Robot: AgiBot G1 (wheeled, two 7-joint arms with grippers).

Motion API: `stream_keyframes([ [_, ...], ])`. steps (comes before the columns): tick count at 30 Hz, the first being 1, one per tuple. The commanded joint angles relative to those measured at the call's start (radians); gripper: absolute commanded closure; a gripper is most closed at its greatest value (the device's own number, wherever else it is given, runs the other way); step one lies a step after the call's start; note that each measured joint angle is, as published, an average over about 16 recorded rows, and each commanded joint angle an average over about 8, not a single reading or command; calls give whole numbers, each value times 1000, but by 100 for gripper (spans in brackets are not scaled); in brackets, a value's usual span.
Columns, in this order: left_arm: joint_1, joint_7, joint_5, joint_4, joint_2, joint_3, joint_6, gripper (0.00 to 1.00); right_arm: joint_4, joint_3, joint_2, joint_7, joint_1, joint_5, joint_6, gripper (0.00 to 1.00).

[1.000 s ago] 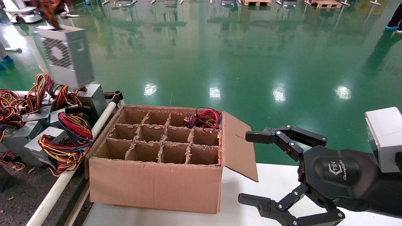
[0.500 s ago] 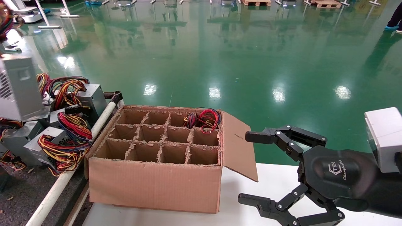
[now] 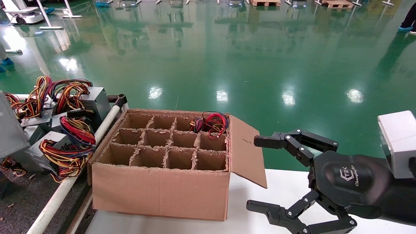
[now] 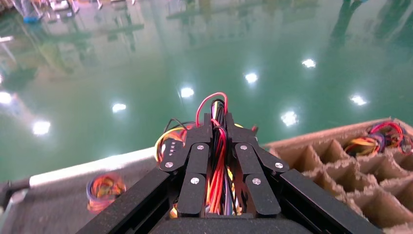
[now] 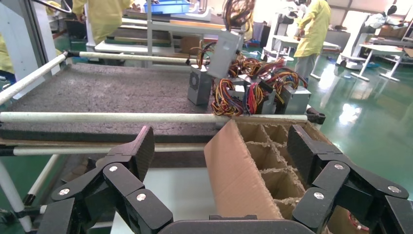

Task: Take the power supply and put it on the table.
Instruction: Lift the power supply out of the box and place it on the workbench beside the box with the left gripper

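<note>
The power supply is a plain grey metal box hanging tilted from its red, yellow and black wires. My left gripper is shut on that wire bundle and holds the box above the dark grey gritty table. In the head view only a grey side of the power supply shows at the far left edge, and the left gripper itself is out of that view. My right gripper stands open over the white tabletop, beside the box flap, with nothing in it.
Several other grey units with coloured wires lie on the table behind the white pipe rail. A brown cardboard box with dividers stands on the white tabletop. One far cell holds a wire bundle.
The held power supply has swung left and down, from high at the head view's left to almost out of it. The right arm has not moved.
</note>
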Motion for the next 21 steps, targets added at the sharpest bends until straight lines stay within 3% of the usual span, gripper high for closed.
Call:
stream_keyframes([
  [1, -3, -7, 9, 0, -13, 6, 10, 100, 0, 0, 0, 0, 0, 0, 0, 0],
  [21, 11, -60, 12, -15, -62, 10, 83, 100, 0, 0, 0, 0, 0, 0, 0, 0],
])
